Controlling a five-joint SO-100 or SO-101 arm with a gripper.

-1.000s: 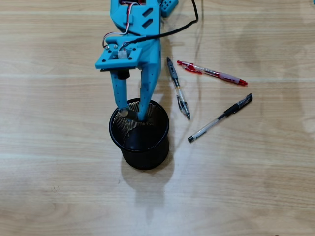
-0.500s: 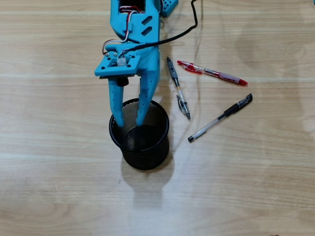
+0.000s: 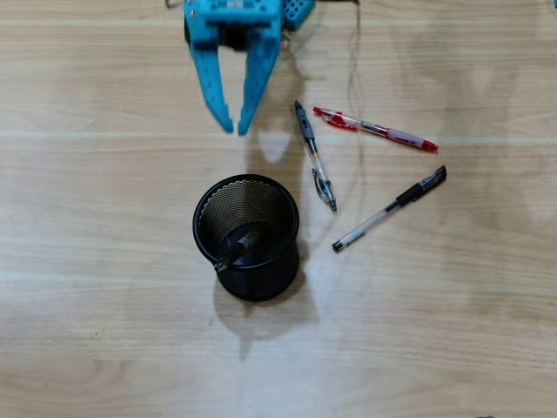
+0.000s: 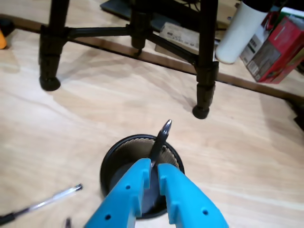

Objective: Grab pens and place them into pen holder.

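The table [image 3: 104,331] is pale wood-grain, bare apart from my work. In the wrist view, black stand legs [image 4: 205,57] rise from it, and beyond its far edge stand a white bottle [image 4: 240,31] and a red box [image 4: 275,45].

The holder [image 3: 261,283] stands upright at mid-table with one pen [image 4: 160,142] already inside, leaning against the rim, tip up.

My gripper [image 3: 233,127] hangs above the table beyond the holder, fingers parted and empty.

Three pens lie to the right in the overhead view: a black one [image 3: 314,155] nearest me, a red one [image 3: 374,128] just past its top end, and another black one [image 3: 390,209] lower right, all apart.

I judge the nearest black pen comes next. I should turn the jaws across its barrel, come straight down at its middle, and close firmly so it does not roll.
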